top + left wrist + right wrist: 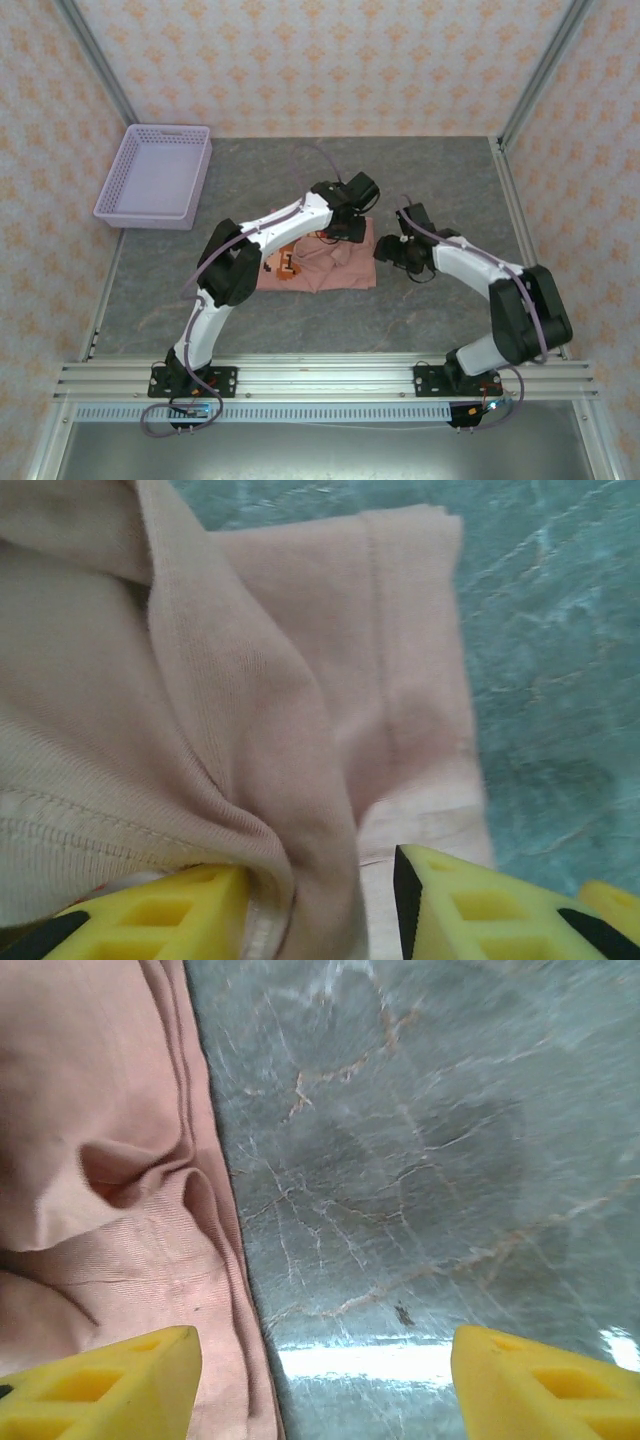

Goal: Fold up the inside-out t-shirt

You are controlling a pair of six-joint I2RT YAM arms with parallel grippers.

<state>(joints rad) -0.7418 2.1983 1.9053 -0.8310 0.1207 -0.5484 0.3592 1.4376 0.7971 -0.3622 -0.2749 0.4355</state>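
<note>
Left pincer [322, 885] on t-shirt [290, 670], lavender basket [148, 216] apart

Wide-open table [440, 180] from twelve round to two o'clock of the t-shirt [325, 262], and bare stone at six as well. A lavender basket [155, 175] blocks the ten o'clock corner. The left arm [270, 225] arches across the shirt's nine o'clock side, and the right hand [388, 250] crowds its three o'clock edge.

**Even light, one glare-streaked wrist view**

The top view is bright and even, with faint, soft shadows on the table [440, 180]. The left wrist picture is fairly clear. In the right wrist picture a white glare band crosses the near table, and t-shirt [90, 1160] folds cast gentle shadows.
</note>
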